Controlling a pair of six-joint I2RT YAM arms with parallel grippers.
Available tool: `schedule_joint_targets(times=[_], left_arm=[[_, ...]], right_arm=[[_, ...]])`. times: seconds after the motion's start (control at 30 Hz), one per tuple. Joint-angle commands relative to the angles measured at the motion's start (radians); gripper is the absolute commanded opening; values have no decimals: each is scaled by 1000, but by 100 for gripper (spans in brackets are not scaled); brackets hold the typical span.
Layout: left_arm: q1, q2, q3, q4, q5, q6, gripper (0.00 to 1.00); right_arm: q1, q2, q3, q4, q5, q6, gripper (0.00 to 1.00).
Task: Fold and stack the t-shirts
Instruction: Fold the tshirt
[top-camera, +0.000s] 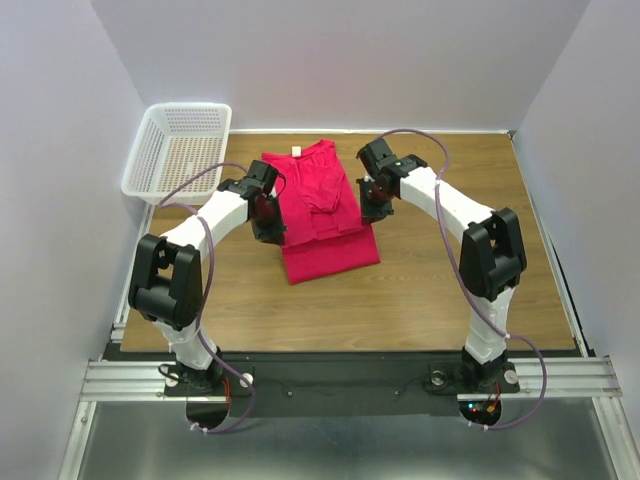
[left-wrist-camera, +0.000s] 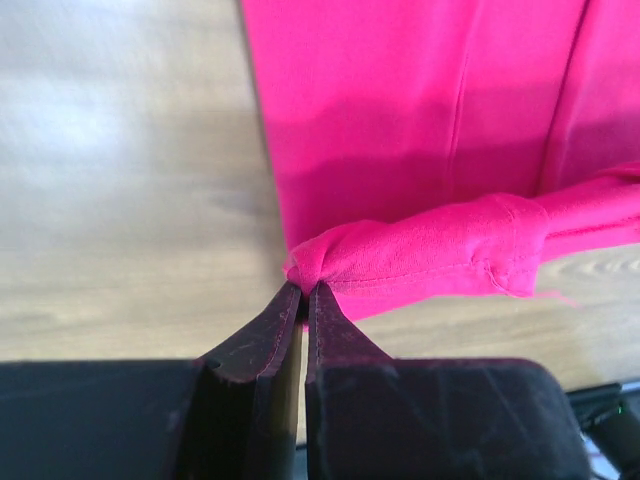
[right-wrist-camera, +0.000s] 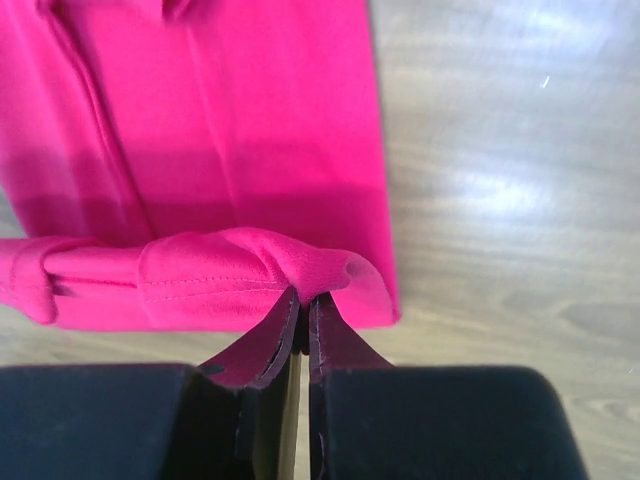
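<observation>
The left claw (left-wrist-camera: 303, 290) and right claw (right-wrist-camera: 303, 295) each pinch a bunched fold of the t-shirt (top-camera: 330, 255), tips hidden from above.

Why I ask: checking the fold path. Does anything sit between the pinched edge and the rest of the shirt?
Nothing visible does. The left gripper and right gripper pinch the t-shirt; the basket stands apart, far left.

My bench is a wooden table (top-camera: 430, 290) with warm brown grain (glossy enough to throw back pale glare close up). Plain pale walls (top-camera: 330, 60) box it in on three sides. A white mesh basket (top-camera: 180, 150) sits at its far left corner. Aluminium rails (top-camera: 340, 378) run along the near edge, above a grey metal surface (top-camera: 330, 440).
</observation>
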Motion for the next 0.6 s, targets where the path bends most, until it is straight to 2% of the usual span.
schedule_joint_targets(times=[0.0,0.23,0.57], left_arm=[[30,12,80,3,-51,80,0],[64,89,116,38,-63,104,0],[67,131,118,64,-80,103,0]], right_arm=[[-25,42,92,-16,26,-57,4],[-45,132,169,-11,16,-80,4],[-47,204,195,22,-13,-81,4]])
